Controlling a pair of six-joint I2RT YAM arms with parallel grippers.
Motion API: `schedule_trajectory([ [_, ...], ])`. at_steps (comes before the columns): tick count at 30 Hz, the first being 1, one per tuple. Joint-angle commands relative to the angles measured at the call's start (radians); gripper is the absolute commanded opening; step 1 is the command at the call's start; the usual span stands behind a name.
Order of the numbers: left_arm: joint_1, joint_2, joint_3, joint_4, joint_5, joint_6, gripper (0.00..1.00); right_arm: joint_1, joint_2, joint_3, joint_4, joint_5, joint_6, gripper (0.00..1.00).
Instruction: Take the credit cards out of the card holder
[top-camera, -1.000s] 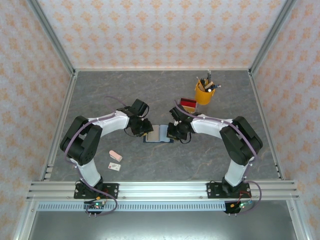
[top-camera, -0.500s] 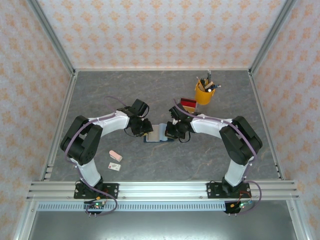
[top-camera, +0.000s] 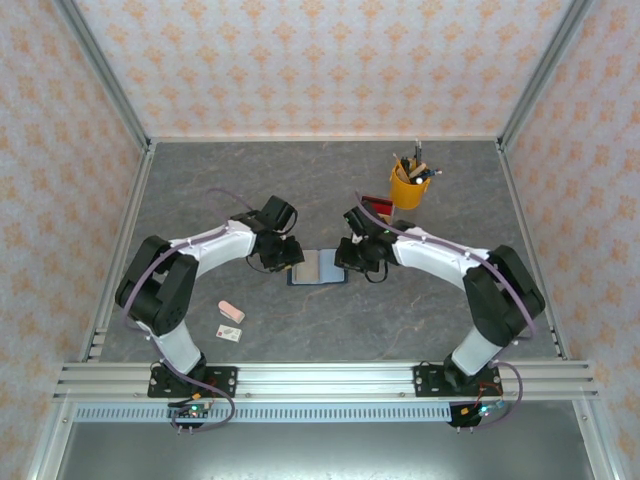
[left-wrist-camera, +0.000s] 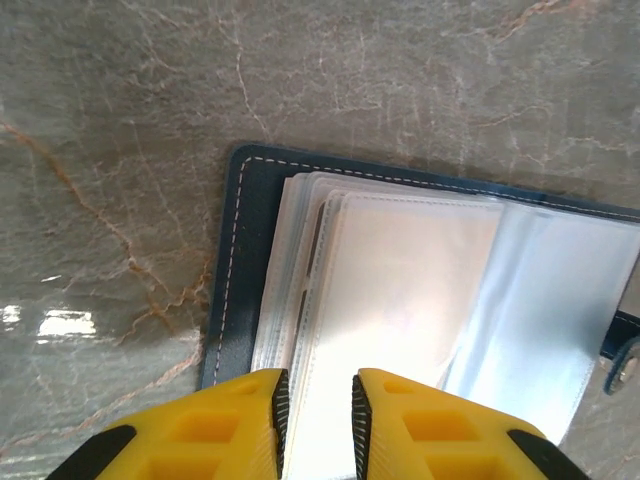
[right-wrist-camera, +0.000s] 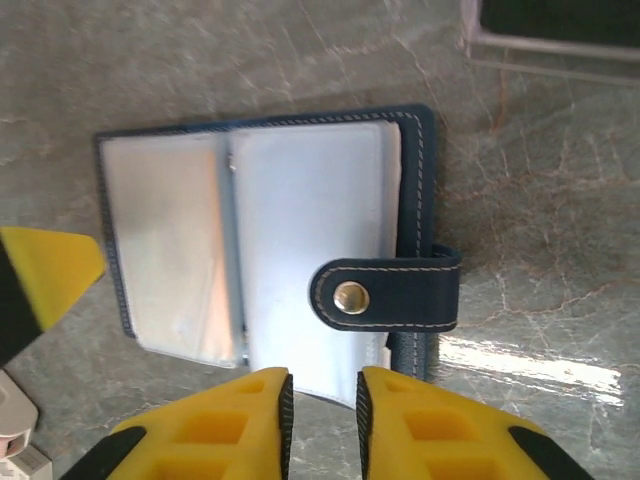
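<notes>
Dark navy folding card holder (top-camera: 318, 268) lies open flat in the middle of my grey marbled worktop (top-camera: 200, 190), clear sleeves (left-wrist-camera: 400, 270) facing up. Left tool (left-wrist-camera: 318, 385) sits over its 9 o'clock edge, right tool (right-wrist-camera: 322, 385) at 3 o'clock by the snap strap (right-wrist-camera: 385, 295). Both are cracked just a sliver, with nothing pinched as far as I can see.

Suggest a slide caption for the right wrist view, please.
Right gripper, jaws slightly apart, over the open navy card holder lying flat.

Pen cup (top-camera: 405, 187), pink stapler (top-camera: 231, 312), white card (top-camera: 230, 333)
</notes>
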Motion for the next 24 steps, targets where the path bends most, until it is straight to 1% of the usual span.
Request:
schedule_trajectory([
  [1,0.004,-0.041,0.022,-0.039,-0.039,0.020,0.27,0.035,-0.007,0.058,-0.045,0.046,-0.042,0.27],
  [4,0.019,-0.059,0.008,-0.031,-0.036,0.012,0.27,0.073,0.046,0.107,-0.049,0.053,-0.057,0.29],
  [9,0.052,-0.091,-0.035,-0.010,-0.026,-0.009,0.27,0.118,0.178,0.207,-0.078,0.064,-0.063,0.31],
  [17,0.075,-0.115,-0.081,0.021,0.008,-0.020,0.27,0.124,0.289,0.261,-0.119,0.063,-0.073,0.36],
  [24,0.076,-0.099,-0.090,0.076,0.075,-0.026,0.28,0.124,0.343,0.268,-0.148,0.078,-0.081,0.36],
])
